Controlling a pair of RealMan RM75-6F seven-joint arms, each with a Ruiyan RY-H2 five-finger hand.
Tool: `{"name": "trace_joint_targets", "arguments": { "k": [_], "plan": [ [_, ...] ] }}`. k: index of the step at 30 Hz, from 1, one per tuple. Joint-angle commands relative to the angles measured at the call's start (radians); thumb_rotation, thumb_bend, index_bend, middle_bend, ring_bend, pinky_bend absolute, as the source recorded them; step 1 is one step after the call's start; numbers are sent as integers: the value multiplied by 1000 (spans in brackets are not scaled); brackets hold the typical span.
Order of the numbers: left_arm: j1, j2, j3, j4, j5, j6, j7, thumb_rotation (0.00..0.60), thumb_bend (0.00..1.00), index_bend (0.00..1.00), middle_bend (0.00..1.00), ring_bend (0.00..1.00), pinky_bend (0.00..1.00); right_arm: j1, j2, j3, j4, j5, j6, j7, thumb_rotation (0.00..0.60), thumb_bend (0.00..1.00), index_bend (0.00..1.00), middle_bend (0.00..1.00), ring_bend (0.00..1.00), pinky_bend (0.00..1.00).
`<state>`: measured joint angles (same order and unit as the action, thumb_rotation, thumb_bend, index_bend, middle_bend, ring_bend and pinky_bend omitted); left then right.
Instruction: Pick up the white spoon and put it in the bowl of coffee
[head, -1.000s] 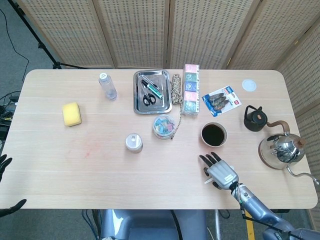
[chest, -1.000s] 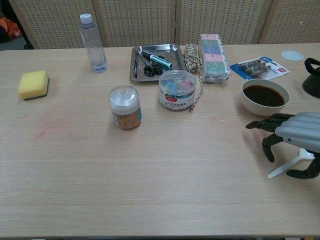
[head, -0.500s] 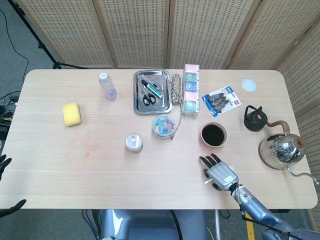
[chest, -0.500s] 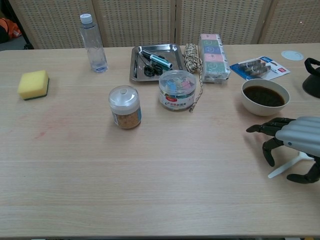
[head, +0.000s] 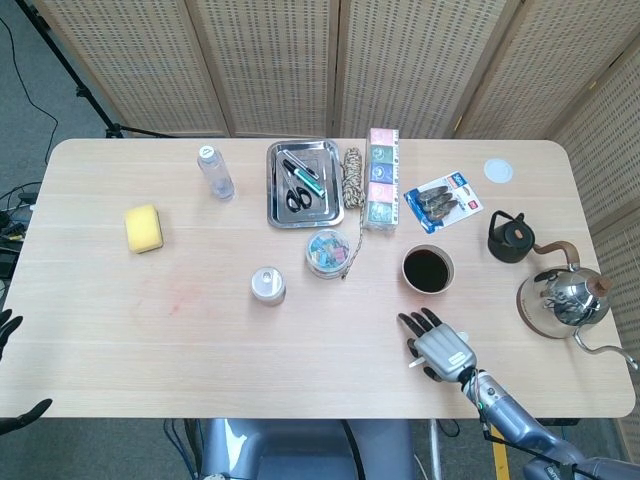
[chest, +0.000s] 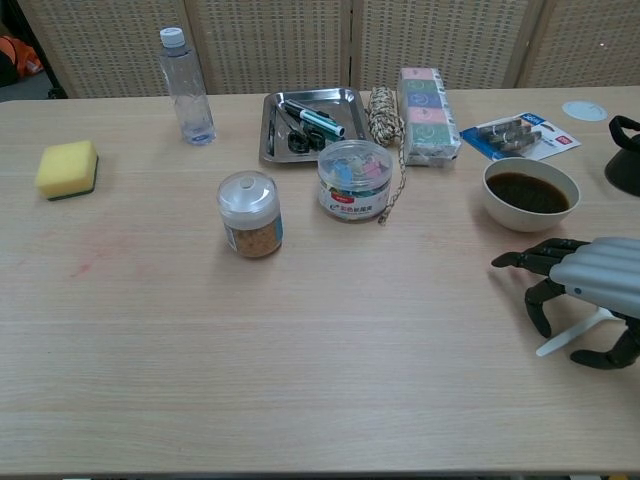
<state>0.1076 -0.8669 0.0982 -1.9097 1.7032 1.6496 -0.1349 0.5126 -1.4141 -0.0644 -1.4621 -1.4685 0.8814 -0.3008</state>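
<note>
Pale wooden tabletop (chest: 300, 340). Right hand (chest: 585, 290) arching over white spoon (chest: 572, 333), fingers curled, grip unconfirmed. Spoon looking light, stiff, slippery; pinching mid-handle seems best. Coffee bowl (chest: 530, 193) sitting near.

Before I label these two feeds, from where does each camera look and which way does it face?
Head view: high above the near edge, looking down on the whole table; shows right hand and left hand at the frame's edge.
Chest view: low at the near edge, facing across; shows only the right hand.
Shared: white spoon, bowl of coffee, right hand.
</note>
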Motion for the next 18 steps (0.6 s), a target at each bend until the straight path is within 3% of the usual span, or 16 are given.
{"name": "trace_joint_targets", "arguments": {
  "k": [1,18],
  "plan": [
    [0,0,0,-1,-2,-1,1,600,0,0,0,0,0,1,-5,2,5,4,0,0,600,339,461,0,0,0],
    [-1,0,1,-2,-1,-3,1,600,0,0,0,0,0,5,-36,7,48,27,0,7,600,363,468,0,0,0]
  ]
}}
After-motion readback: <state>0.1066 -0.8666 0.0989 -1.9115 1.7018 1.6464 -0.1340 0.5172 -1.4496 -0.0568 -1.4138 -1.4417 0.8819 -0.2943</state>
